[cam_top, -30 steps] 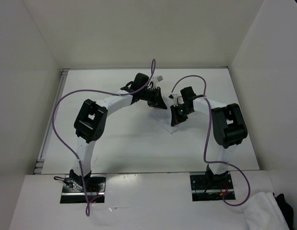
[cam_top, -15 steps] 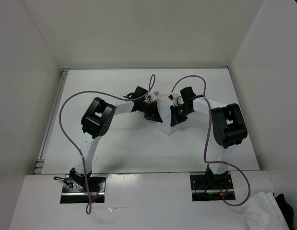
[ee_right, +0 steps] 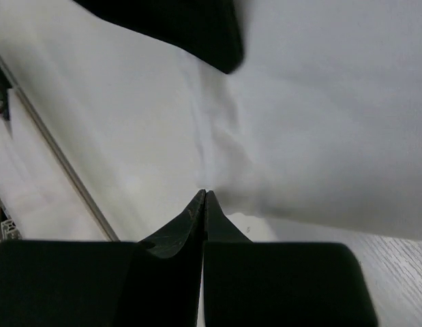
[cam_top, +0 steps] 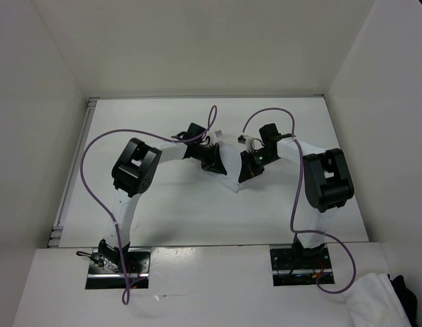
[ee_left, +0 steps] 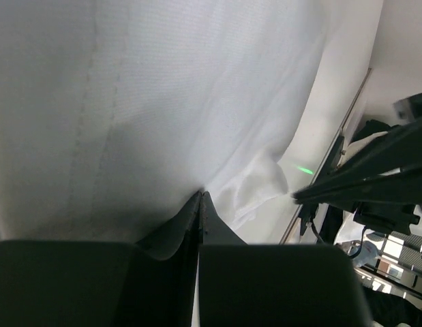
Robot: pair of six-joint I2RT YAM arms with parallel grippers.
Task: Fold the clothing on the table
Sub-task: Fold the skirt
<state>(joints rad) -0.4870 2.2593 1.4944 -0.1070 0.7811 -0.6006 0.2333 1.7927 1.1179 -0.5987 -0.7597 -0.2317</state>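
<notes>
At the left edge of the bench (cam_top: pixel 163 211) you had a metal rail (cam_top: pixel 69 184) running from near to far, and a purple cable (cam_top: pixel 88 170) looped out from the left arm (cam_top: pixel 134 170) toward it. That arm reached right toward the middle of the bench, and the left end effector (cam_top: pixel 217 167) was clenched, its fingers (ee_left: pixel 176 225) pressed together with no gap. In the left wrist view creases of white fabric ran into their tips, so you had it grasping the clothing (ee_left: pixel 129 102). The clothing sat near the middle of the bench, between the two end effectors, with a lower corner pointing toward the near side in the top view. Just right of it, the right end effector (cam_top: pixel 248 172) was also clenched. Its fingers (ee_right: pixel 183 225) met at a bunched edge of the same fabric, grasping it, and a green light glowed on that wrist. The two end effectors stood near each other but apart. Further right, the right arm (cam_top: pixel 325 178) bent back toward its base, with a second purple cable (cam_top: pixel 292 197) hanging beside it. At the near right corner, off the bench, a white cloth heap (cam_top: pixel 374 300) lay against a dark garment (cam_top: pixel 406 289).
</notes>
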